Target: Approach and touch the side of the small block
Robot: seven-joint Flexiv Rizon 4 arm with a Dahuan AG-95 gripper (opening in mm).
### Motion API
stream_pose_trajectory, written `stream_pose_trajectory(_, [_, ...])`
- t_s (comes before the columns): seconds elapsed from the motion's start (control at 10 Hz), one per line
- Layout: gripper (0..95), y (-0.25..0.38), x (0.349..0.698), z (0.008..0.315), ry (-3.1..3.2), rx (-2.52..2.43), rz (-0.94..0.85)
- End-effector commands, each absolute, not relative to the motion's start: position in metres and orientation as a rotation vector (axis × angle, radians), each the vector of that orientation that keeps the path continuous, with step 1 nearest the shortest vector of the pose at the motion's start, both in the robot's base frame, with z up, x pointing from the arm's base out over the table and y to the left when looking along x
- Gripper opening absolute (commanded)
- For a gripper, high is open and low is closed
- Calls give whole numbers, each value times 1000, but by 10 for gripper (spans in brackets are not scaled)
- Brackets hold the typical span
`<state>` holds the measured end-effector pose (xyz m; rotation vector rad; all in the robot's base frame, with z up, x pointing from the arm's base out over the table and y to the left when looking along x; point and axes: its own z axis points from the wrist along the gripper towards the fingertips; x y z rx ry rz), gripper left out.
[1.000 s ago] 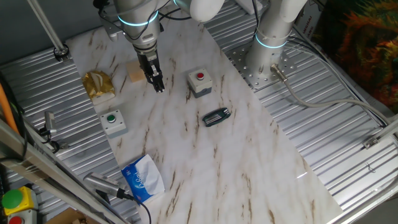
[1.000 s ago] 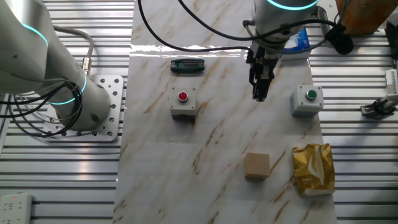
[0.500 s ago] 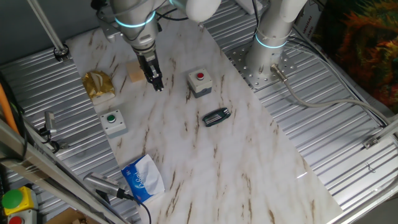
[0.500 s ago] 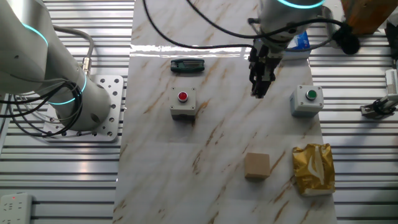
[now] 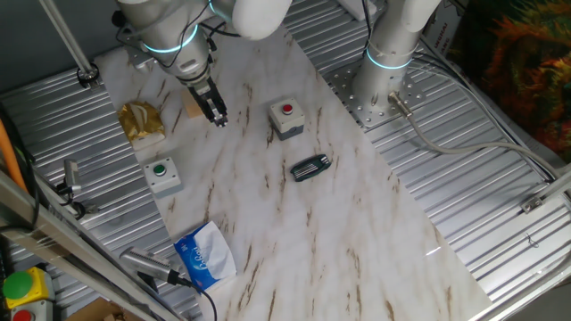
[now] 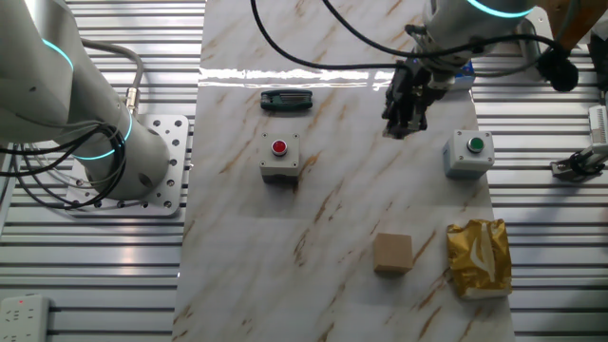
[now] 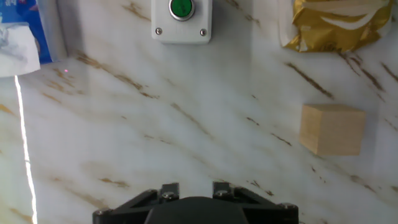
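Observation:
The small block [image 6: 392,254] is a pale tan cube on the marble board. In one fixed view [image 5: 191,104] it is partly hidden behind the hand. In the hand view [image 7: 331,129] it lies at the right, ahead of the hand. My gripper [image 5: 217,116] hangs tilted above the board just right of the block in the one fixed view, apart from it. In the other fixed view the gripper [image 6: 396,123] is well short of the block. Its fingers are partly closed and hold nothing. The hand's base [image 7: 196,208] and fingers show in the hand view.
A yellow-brown wad [image 6: 478,258] lies beside the block. A grey box with a green button [image 6: 468,154] and one with a red button [image 6: 279,158] stand on the board. A black object [image 6: 286,99] and a blue pack [image 5: 203,256] lie nearer the board's other end.
The hand has swung over and tilted, and the fingertips have shifted a little left and up in one fixed view. The block and the other things have not moved.

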<state>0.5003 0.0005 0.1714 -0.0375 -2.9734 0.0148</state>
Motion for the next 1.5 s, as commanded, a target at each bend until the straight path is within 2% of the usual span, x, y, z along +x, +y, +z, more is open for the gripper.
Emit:
stream_pose_trajectory(0.1, [0,0,500,171,-2977,-37,8])
stream_pose_trajectory(0.5, [0,1,502,162,-2978,-27,9])
stream_pose_trajectory(0.9, [0,-10,511,112,-2992,-4,9])
stream_pose_trajectory(1.5, [0,-50,510,62,-3045,62,7])
